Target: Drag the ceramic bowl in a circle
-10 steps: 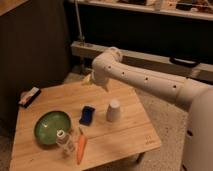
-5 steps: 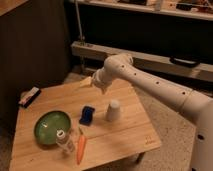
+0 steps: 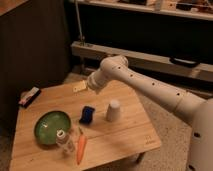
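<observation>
One gap governs your move: the ceramic bowl (image 3: pixel 51 128) lies lower left of the gripper (image 3: pixel 80 86), well apart; jaws released, empty.

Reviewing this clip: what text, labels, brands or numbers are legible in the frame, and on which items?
Legible text: none.
Small packet at the left edge of the table: any print is too blurred to read.
Clear bottle beside the ceramic bowl: no readable label.
White cup: no markings visible.
Gripper, above the table's far side: no readable markings.
</observation>
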Robot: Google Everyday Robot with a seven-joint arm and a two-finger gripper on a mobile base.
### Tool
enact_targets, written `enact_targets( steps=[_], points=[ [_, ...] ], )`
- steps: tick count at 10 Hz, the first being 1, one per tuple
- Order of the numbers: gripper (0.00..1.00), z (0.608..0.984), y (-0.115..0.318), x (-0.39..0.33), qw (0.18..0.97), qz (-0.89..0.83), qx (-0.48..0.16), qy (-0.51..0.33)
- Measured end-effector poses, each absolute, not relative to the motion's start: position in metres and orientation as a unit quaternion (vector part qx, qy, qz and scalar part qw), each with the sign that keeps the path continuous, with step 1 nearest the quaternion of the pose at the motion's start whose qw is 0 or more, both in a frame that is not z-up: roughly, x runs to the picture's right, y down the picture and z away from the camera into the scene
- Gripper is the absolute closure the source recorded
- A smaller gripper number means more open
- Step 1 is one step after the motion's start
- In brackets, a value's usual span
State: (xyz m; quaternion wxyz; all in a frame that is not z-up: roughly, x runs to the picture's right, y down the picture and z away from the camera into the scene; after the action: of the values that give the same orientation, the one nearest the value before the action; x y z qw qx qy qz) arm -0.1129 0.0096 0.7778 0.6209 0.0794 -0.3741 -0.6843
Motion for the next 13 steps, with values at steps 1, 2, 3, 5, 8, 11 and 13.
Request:
enact_targets(
  steps=[1, 2, 3, 5, 8, 11, 13],
  points=[
    [0.2, 0.783, 0.014, -0.122, 0.613, -0.693, 0.071, -0.372],
    [0.2, 0.794, 0.023, -0.138, 0.602, -0.707, 0.055, -0.366],
    [0.2, 0.799, 0.031, -0.147, 0.595, -0.717, 0.044, -0.361],
    [0.2, 0.805, 0.05, -0.165, 0.58, -0.735, 0.024, -0.35],
    [0.2, 0.811, 0.07, -0.187, 0.549, -0.736, 0.038, -0.394],
    [0.2, 0.802, 0.085, -0.221, 0.5, -0.739, 0.044, -0.45],
    [0.2, 0.801, 0.092, -0.234, 0.478, -0.743, 0.039, -0.468]
  ],
)
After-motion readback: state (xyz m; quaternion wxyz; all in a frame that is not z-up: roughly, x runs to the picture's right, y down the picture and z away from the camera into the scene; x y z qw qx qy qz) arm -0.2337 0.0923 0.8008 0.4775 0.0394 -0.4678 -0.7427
